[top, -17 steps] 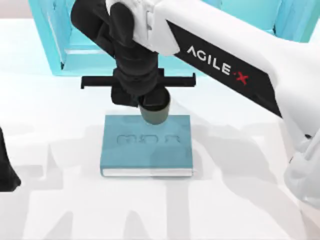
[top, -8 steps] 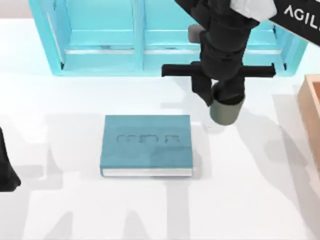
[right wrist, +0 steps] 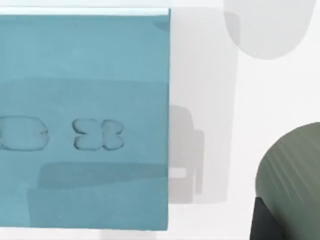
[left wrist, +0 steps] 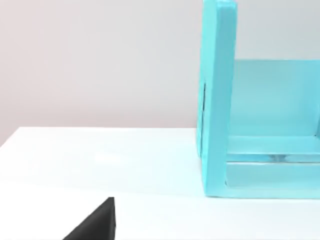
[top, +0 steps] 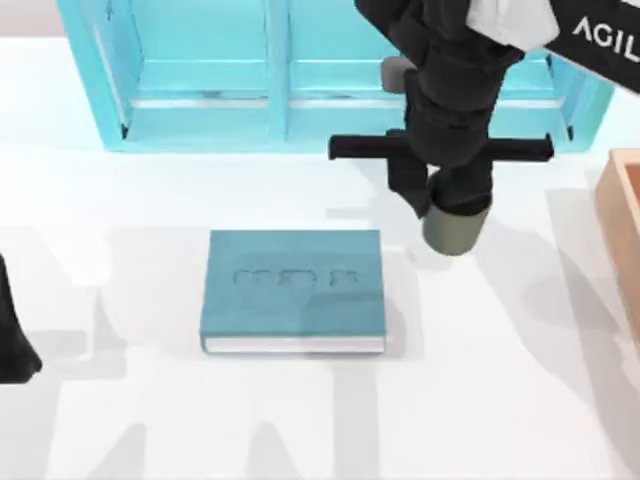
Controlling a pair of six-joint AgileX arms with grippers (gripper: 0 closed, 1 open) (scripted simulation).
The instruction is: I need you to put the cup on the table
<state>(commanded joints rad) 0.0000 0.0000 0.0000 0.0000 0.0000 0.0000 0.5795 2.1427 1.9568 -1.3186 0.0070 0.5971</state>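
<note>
A: Cup hangs from right pincer, fingers clamped on its upper part. It sits over bare white surface, right of the teal book and clear of it. Wrist view agrees: cup beside the book edge, white between them.

B: Touching down?

A: Cannot tell; I judge it just above, held upright so it lands on its base. Spot looks chosen for open room.

B: Nearest first, what's around?

A: Left pincer parked at the left edge; cannot tell its fingers. Book mid-surface. Wooden box edge at the right, near the cup. Turquoise shelf unit at the back.

B: Obstacles?

A: Nothing under the cup. Box and shelf only limit a wide retreat.
</note>
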